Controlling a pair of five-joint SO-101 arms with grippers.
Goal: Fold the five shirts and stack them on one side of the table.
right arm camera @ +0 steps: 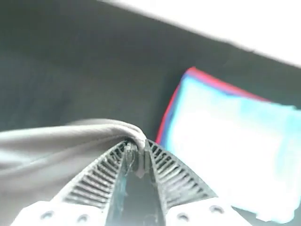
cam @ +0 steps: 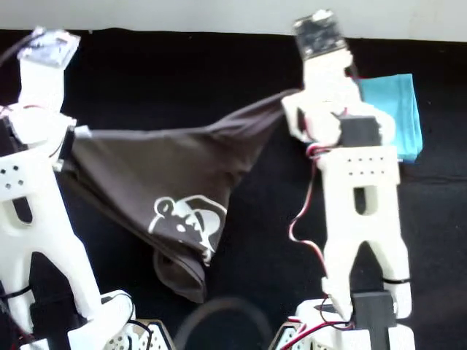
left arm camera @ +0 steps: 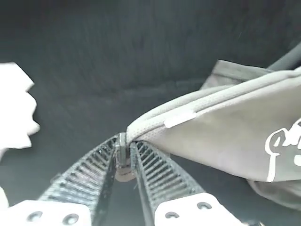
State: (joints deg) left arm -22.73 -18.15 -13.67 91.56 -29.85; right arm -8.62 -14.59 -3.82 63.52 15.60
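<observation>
A robotics test bench: black-covered table (cam: 175, 65), white wall (cam: 219, 11) behind, exposed wiring (cam: 295, 226).

We hold both arms stretched forward and well apart. Our left claw (left arm camera: 124, 149) and right claw (right arm camera: 136, 151) are each pinched tight on an edge of the shirt (cam: 168, 168).

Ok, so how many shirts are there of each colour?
Dark grey fabric shirt with a white print: 1
Folded turquoise fabric shirt: 1
Total: 2 shirts. A thin red edge shows under the turquoise one, but I cannot tell whether it is another shirt.
</observation>
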